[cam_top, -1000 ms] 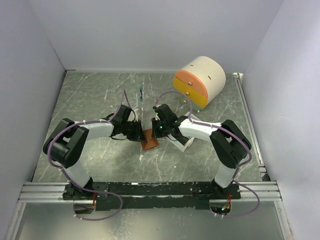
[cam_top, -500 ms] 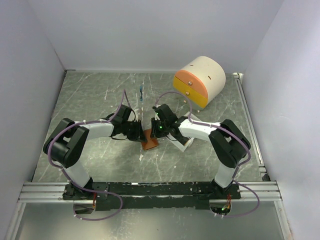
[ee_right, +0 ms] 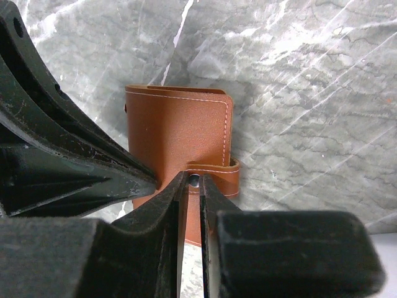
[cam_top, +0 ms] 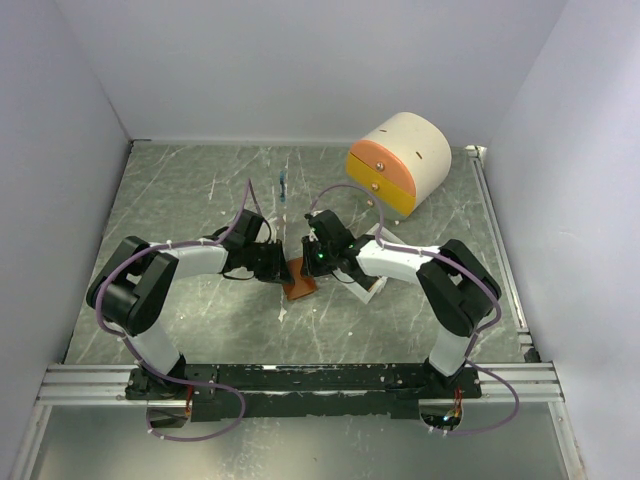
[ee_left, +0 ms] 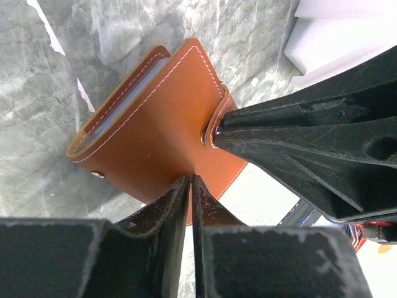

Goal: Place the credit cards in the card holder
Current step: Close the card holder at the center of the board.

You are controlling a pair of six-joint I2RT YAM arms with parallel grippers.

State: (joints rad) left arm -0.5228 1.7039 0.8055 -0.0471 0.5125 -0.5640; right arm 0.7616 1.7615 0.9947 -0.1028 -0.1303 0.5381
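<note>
Bright, even, diffuse light from above. Soft, short shadows fall on the tabletop [cam_top: 180, 200], which carries a mild sheen. Wrist views: near fingers [ee_left: 142, 248] slightly soft, brown card holder [ee_left: 155, 118] sharp, faint highlights on leather.

Plain white walls [cam_top: 300, 70] enclose a scratched grey-green marbled table surface [cam_top: 180, 200]; an aluminium rail [cam_top: 90, 385] borders its near edge.

Your grey marbled table [cam_top: 180, 200] carries a cream-and-orange drawer box [cam_top: 400, 165] far right and a white tray [cam_top: 374, 287] near centre.
</note>
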